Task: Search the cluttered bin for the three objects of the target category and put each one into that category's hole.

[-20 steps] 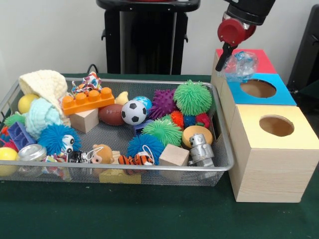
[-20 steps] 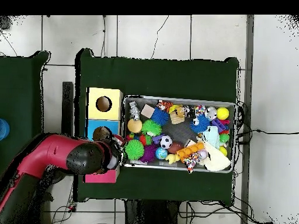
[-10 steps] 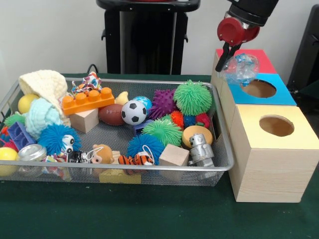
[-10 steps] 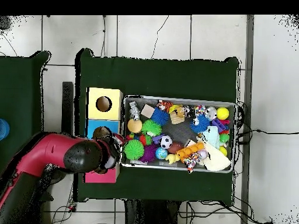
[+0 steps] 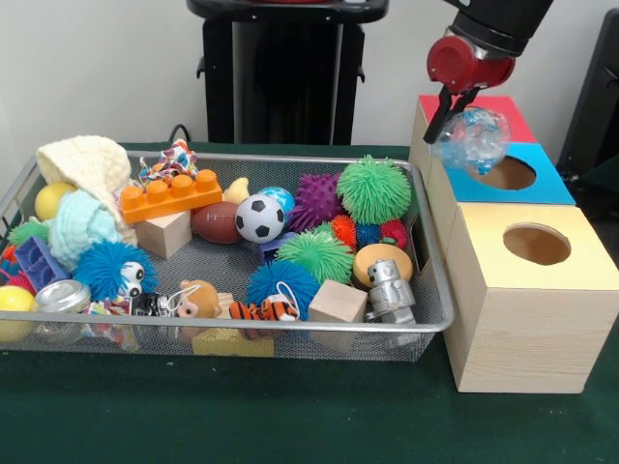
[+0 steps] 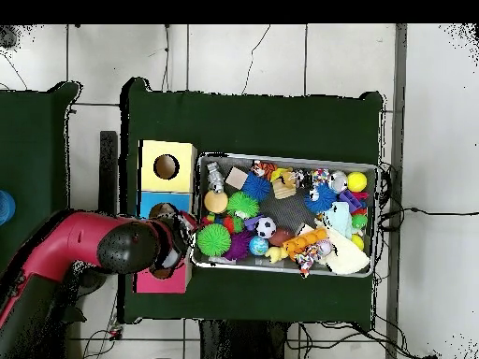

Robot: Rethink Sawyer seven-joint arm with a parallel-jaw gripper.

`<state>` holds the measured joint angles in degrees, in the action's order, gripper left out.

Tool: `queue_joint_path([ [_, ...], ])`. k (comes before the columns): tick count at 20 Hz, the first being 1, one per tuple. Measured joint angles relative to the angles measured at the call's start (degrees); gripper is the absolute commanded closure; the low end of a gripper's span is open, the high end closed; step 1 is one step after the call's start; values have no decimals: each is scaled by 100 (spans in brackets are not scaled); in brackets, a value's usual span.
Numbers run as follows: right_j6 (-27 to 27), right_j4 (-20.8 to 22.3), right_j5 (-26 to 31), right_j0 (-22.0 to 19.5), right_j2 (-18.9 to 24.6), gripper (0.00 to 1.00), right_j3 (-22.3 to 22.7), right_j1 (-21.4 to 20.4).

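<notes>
The claw (image 5: 453, 108) hangs above the row of sorting boxes at the right of the wire bin (image 5: 430, 290), closed on a clear, glittery ball (image 5: 473, 139) that dangles just below it, over the seam between the red box (image 5: 513, 114) and the blue box (image 5: 542, 188). In the front view the ball overlaps the far-left rim of the blue box's hole (image 5: 503, 173); in the overhead view the arm covers both, so how well ball and hole line up cannot be checked from above. The step in hand looks like the drop into a category hole, most likely the blue one. To do it well, the ball should be centred over the opening before release, since it appears nearly as wide as the hole and a soft, squashy toy could catch on the rim and roll off onto the desk (image 5: 290, 416). Lowering it until it sits partly in the opening, then opening the claw, would be safer than dropping from height. The yellow box (image 5: 527, 319) nearest the camera stands free, and the bin is packed with spiky balls, blocks and small toys.
</notes>
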<state>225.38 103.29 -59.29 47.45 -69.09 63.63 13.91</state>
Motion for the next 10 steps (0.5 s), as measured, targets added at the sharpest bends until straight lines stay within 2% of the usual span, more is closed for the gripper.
queue_joint_path([
  [10, 304, 0, -1, 15, -115, 100, -193, 100],
])
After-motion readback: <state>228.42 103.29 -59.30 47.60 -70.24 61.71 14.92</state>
